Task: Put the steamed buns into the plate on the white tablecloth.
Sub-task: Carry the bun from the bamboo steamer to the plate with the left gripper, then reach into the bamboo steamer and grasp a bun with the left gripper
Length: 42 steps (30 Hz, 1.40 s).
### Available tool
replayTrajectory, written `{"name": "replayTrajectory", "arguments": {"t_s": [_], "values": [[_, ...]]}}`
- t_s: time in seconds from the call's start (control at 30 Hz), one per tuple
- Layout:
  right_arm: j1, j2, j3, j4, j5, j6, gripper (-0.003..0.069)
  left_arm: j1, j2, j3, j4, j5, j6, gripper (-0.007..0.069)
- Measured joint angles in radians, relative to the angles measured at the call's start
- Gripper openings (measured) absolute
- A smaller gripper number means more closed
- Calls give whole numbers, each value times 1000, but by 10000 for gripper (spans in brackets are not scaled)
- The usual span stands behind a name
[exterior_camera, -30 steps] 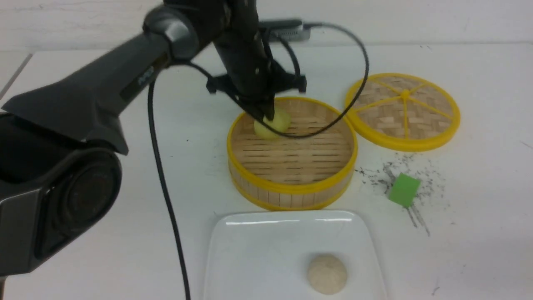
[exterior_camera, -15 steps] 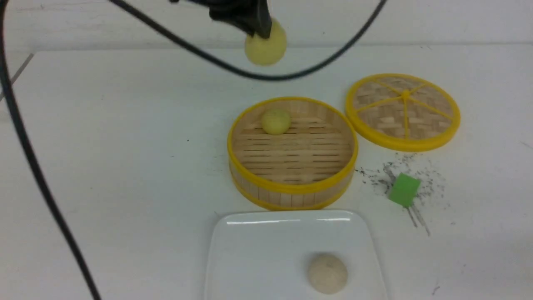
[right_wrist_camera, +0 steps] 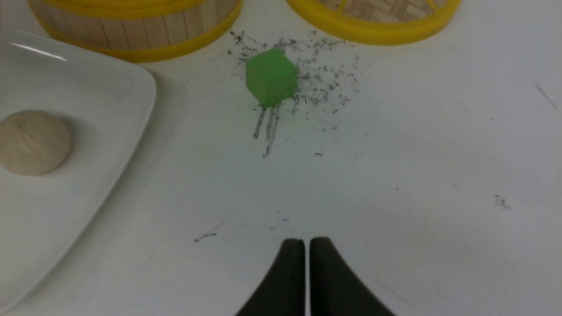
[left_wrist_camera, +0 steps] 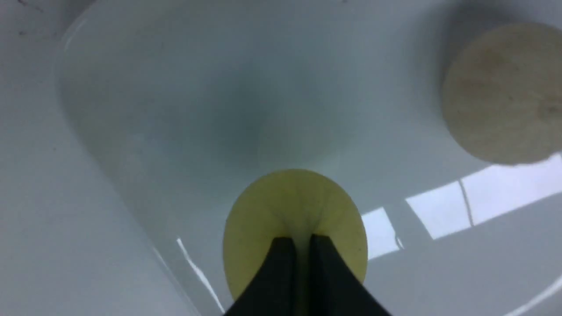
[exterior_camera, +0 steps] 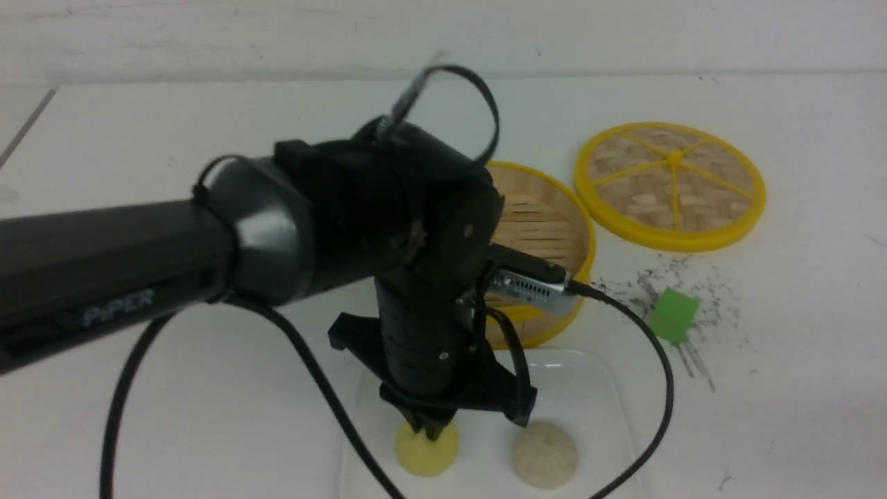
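**Left claw (exterior_camera: pixel 429 431) over the plate (exterior_camera: pixel 589 378), as I see it from the front view.** It points straight down and is clenched on the crown of a pale yellow steamed bun (exterior_camera: pixel 426 454). In the left wrist view the two dark fingers (left_wrist_camera: pixel 281 272) stand almost together, pinching a narrow ridge of the bun's top. The bun appears to sit on the plate's floor, in its left half, though I cannot say for certain that it touches. A beige-white steamed bun (exterior_camera: pixel 545 454) lies free on the same plate, just to the right of the yellow one and apart from it.

The right claw (right_wrist_camera: pixel 306 242) shows only in its own wrist view. It is drawn together, tips nearly touching, gripping nothing, above bare white tablecloth (right_wrist_camera: pixel 439 153) to the right of the plate.

Beyond the plate stands the round bamboo steamer (exterior_camera: pixel 547 222), much of its inside hidden by the left arm (exterior_camera: pixel 104 256). Its woven lid (exterior_camera: pixel 671 184) lies flat to the right, its rim just beside the steamer's. A green block (exterior_camera: pixel 672 315) rests on a patch of grey scribbles (exterior_camera: pixel 693 360) between lid and plate.
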State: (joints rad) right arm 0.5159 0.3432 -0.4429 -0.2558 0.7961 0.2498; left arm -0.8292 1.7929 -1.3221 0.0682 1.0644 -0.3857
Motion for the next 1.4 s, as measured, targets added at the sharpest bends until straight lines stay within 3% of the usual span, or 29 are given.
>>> {"name": "replayTrajectory", "arguments": {"t_s": [0.17,0.47,0.57,0.67,0.8,0.9,1.0,1.1,1.27,1.4], "values": [[0,0,0,5,-2,3,46,-1,47,0,34,-48,-54,127],[0,-1,0,10,-4,13,59,-1,53,-64,48,-16,-73,454],[0,-1,0,10,-4,13,63,-1,54,-150,77,22,-73,517],[0,-1,0,10,-4,13,67,2,59,-241,104,64,-73,531],[0,-1,0,10,-4,13,73,21,88,-393,115,92,-74,489],[0,-1,0,10,-4,13,78,69,146,-521,109,116,-74,342],[0,-1,0,11,-4,13,82,151,238,-664,60,162,-64,118],[0,-1,0,11,-4,13,81,233,340,-804,-29,171,-37,16],[0,-1,0,14,-6,13,83,300,461,-957,-100,172,10,4],[0,-1,0,14,-6,13,83,305,533,-1044,-103,173,28,50]]}}
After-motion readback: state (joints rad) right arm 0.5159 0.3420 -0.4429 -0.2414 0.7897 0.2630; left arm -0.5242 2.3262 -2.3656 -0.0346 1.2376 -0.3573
